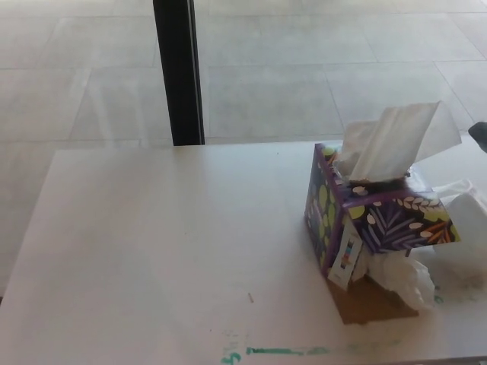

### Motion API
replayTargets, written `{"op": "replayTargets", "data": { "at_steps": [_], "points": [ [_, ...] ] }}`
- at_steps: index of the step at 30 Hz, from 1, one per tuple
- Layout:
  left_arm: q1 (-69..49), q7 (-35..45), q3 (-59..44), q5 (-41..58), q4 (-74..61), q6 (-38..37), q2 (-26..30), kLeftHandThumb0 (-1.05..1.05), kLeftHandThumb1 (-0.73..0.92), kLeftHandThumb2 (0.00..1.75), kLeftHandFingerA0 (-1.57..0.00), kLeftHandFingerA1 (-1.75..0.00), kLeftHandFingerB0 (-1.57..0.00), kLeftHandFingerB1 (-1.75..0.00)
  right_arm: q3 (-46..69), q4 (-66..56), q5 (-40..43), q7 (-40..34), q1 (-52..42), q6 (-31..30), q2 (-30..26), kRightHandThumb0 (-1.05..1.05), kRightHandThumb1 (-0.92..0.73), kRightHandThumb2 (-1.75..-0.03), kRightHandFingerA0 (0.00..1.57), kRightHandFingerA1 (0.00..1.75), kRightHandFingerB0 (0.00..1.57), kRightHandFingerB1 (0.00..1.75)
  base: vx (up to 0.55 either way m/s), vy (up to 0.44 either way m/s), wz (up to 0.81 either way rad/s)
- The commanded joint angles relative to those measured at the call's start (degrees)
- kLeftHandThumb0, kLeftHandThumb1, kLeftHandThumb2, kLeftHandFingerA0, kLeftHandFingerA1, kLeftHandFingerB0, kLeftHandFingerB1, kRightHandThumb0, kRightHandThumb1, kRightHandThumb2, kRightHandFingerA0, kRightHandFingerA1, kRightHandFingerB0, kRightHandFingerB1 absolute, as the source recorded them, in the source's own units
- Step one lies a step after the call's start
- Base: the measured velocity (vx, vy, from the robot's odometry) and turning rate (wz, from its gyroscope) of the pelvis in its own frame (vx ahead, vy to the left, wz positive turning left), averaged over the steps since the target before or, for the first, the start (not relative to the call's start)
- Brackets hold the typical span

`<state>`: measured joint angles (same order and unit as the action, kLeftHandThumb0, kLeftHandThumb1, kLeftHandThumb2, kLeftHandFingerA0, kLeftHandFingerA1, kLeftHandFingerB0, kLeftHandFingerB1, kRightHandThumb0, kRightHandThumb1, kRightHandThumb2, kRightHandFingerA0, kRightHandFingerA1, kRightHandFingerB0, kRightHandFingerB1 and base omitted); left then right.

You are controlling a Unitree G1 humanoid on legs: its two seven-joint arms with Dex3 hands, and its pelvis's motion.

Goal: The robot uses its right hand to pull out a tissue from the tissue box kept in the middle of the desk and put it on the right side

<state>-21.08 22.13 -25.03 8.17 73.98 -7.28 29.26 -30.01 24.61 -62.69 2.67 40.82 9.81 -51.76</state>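
The white tissue sticks up from the purple leafy cardboard box, just left of the right hand — can't tell if it's open; left hand not seen.

A black post stands on the pale tiled floor beyond the far edge. Green paint smears mark the near edge.

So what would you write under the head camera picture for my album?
A purple leafy tissue box with a tissue poking up, loose tissues beside it on the white desk.
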Motion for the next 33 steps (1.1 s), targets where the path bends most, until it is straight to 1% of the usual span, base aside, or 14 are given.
{"op": "replayTargets", "data": {
  "at_steps": [1,2,4,5,8,12,14,16,18,20,22,25,31,33],
  "points": [
    [0.14,-0.19,-0.57,1.02,-0.13,-1.67,0.87,-0.86,0.92,0.74,-0.6,-0.5,-0.49,-0.45,6.12,-4.65,8.59,33.91,-0.89,-6.6,-9.55,-0.88,-0.52,-0.57,0.0,0.0,0.0,0.0,0.0,0.0,0.0],
    [-0.06,-0.14,-0.24,0.67,-0.26,-2.31,0.91,-0.92,0.79,0.91,-0.58,-0.56,-0.46,-0.5,8.02,-4.11,11.37,35.01,-0.94,-6.35,-11.3,-0.84,-0.37,-0.75,0.0,0.0,0.0,0.02,0.0,0.0,0.0],
    [-0.46,0.14,-0.03,0.49,-0.39,-2.61,0.87,-0.87,0.92,0.74,-0.6,-0.5,-0.48,-0.44,12.18,-3.43,17.2,35.1,-2.06,-5.88,-13.79,-0.85,-0.47,-0.86,0.0,0.08,0.0,0.0,0.0,0.0,0.0],
    [-0.56,-0.07,0.57,-0.16,-0.44,-2.77,1.02,-0.93,0.79,0.9,-0.58,-0.54,-0.44,-0.48,13.05,-2.28,18.03,35.3,-1.85,-4.84,-15.22,-0.88,-0.48,-0.88,0.0,0.09,0.0,0.0,0.0,0.0,0.0],
    [-0.34,-0.02,-0.28,0.79,-0.39,-2.16,0.66,-0.83,0.92,0.74,-0.61,-0.49,-0.47,-0.43,17.33,-1.39,21.93,37.63,-2.43,-8.33,-15.68,-0.84,-0.47,-0.81,0.0,0.03,0.02,0.0,0.0,0.0,0.0],
    [-0.36,-0.65,-0.45,0.83,-0.1,-1.98,0.73,-0.85,0.92,0.73,-0.62,-0.49,-0.5,-0.44,35.21,-4.61,27.7,27.26,-20.01,-8.9,-18.22,-0.78,-0.46,-0.78,0.0,0.06,0.07,0.13,0.0,0.0,0.0],
    [-0.31,-0.67,-0.41,0.77,-0.02,-2.0,0.71,-0.91,0.79,0.89,-0.6,-0.55,-0.46,-0.49,39.66,-3.99,28.09,25.18,-23.98,-7.83,-17.37,-0.73,-0.46,-0.8,0.0,0.13,0.04,0.17,0.0,0.0,0.0],
    [-0.29,-0.19,-0.49,0.85,0.12,-2.18,0.77,-0.85,0.92,0.75,-0.61,-0.5,-0.45,-0.43,52.36,-3.14,29.39,17.3,-34.63,-5.7,-12.22,-0.6,-0.44,-0.85,0.01,0.42,0.05,0.36,0.0,0.0,0.0],
    [0.28,-1.02,-0.42,0.81,0.03,-1.41,0.58,-0.85,0.92,0.73,-0.62,-0.47,-0.49,-0.42,57.94,3.14,31.2,6.37,-40.02,-1.08,-8.34,-0.61,-0.62,-0.59,0.1,0.66,0.17,0.37,0.0,0.0,0.0],
    [0.31,-1.33,-0.32,0.72,-0.08,-1.27,0.58,-0.84,0.92,0.73,-0.63,-0.48,-0.49,-0.44,60.38,4.75,31.65,2.41,-42.53,-0.18,-6.21,-0.63,-0.64,-0.6,0.13,0.71,0.17,0.42,0.0,0.0,0.0],
    [0.24,-1.2,-0.23,0.62,-0.24,-1.56,0.71,-0.84,0.92,0.74,-0.62,-0.49,-0.49,-0.43,62.64,8.09,33.18,-2.93,-45.51,1.62,-3.24,-0.64,-0.5,-0.86,0.18,0.67,0.14,0.52,0.0,0.0,0.0],
    [0.32,-0.87,-0.45,0.88,-0.14,-1.23,0.74,-0.9,0.78,0.89,-0.59,-0.55,-0.47,-0.49,64.51,14.5,34.51,-16.12,-49.55,1.4,4.76,-0.57,-0.69,-0.61,0.62,1.11,0.36,0.62,0.0,0.0,0.0],
    [0.67,-1.28,-0.39,0.77,0.13,-1.43,0.27,-0.86,0.92,0.73,-0.63,-0.49,-0.5,-0.44,68.91,24.32,41.71,-22.4,-52.64,7.16,15.2,-0.5,-0.61,-0.59,0.84,1.17,0.54,0.72,0.0,0.0,0.0],
    [0.86,-1.3,-0.29,0.7,0.16,-1.32,0.16,-0.92,0.77,0.9,-0.59,-0.54,-0.48,-0.49,71.34,25.38,44.66,-22.27,-53.19,9.66,18.91,-0.4,-0.57,-0.6,0.89,1.14,0.57,0.72,0.0,0.0,0.0]
  ]
}}
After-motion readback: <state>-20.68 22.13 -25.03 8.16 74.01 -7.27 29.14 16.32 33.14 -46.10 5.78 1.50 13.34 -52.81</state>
